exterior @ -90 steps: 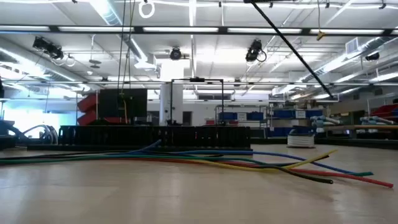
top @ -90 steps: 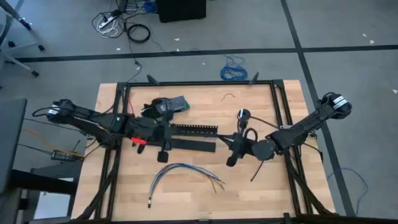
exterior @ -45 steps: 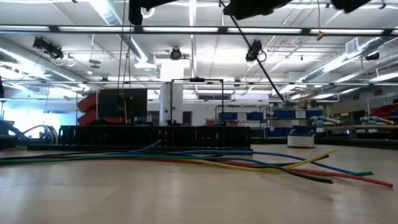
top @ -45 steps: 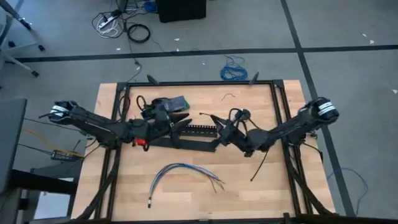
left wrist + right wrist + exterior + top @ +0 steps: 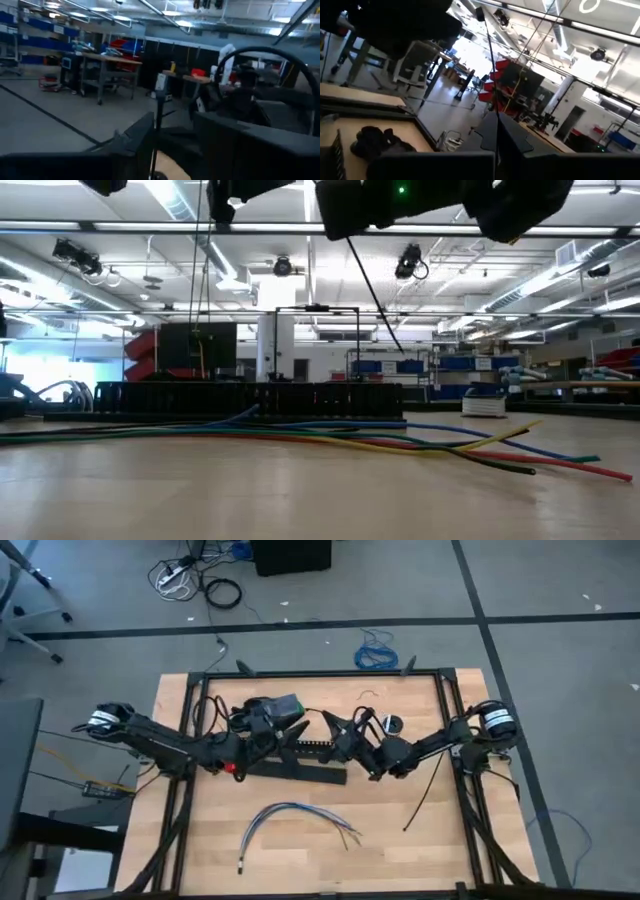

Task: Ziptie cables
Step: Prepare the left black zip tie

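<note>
Right claw (image 5: 345,730): raised above the middle of the bench, over the long black slotted comb-edged channel (image 5: 300,749). A thin straight black plastic ziptie (image 5: 491,80) stands up between its two dark fingers in the right wrist view, so the claw is clamped on that strip; in the low view the same ziptie (image 5: 372,292) slants down from the dark arm bodies at the top of the picture.

Left claw (image 5: 285,737): also over the channel, near the right claw, the two pointing toward each other. Whether its fingers are apart or together: cannot tell. In the left wrist view a thin upright black strip crosses the middle of the picture, with the other arm's dark body behind it.

Second black plastic ziptie (image 5: 421,792): lies slanted on the light wooden bench (image 5: 430,845), on the right arm's side, apart from both claws.

Cables (image 5: 290,821), a loose bundle of thin blue, green, red, yellow and black wires: on the bench nearer the front edge than the channel, curved in an arc, ends splayed toward the right. Well apart from both claws. In the low view the cables (image 5: 330,435) lie flat in front of the channel (image 5: 250,396).
</note>
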`<action>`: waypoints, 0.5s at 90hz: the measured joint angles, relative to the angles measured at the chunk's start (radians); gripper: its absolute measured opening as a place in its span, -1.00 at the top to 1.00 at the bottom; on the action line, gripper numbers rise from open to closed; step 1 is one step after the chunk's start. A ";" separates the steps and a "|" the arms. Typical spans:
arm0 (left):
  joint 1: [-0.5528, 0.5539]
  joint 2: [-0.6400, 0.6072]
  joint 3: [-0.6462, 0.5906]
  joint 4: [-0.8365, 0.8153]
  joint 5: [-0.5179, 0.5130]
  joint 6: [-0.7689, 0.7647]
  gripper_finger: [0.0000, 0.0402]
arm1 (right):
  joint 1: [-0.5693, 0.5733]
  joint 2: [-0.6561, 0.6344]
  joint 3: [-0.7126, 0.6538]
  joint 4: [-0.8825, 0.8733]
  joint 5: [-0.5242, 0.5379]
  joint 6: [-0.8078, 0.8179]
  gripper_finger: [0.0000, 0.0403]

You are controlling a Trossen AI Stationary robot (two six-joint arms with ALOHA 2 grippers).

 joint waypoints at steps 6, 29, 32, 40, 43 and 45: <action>0.009 0.007 0.000 0.004 0.000 0.016 0.35 | -0.004 0.000 0.000 0.006 -0.014 0.000 1.00; 0.047 0.034 0.000 0.027 0.031 0.023 0.35 | -0.007 -0.001 0.000 -0.008 -0.033 0.034 1.00; 0.051 0.040 0.000 0.037 0.039 0.023 0.35 | -0.007 -0.002 0.000 -0.011 -0.033 0.035 1.00; 0.058 0.053 0.000 0.055 0.068 0.022 0.35 | -0.007 -0.002 0.000 -0.018 -0.033 0.035 1.00; 0.061 0.056 0.000 0.058 0.079 0.022 0.35 | -0.007 -0.002 0.000 -0.019 -0.032 0.036 1.00; 0.062 0.058 0.000 0.060 0.084 0.023 0.35 | -0.007 -0.002 0.000 -0.020 -0.030 0.036 1.00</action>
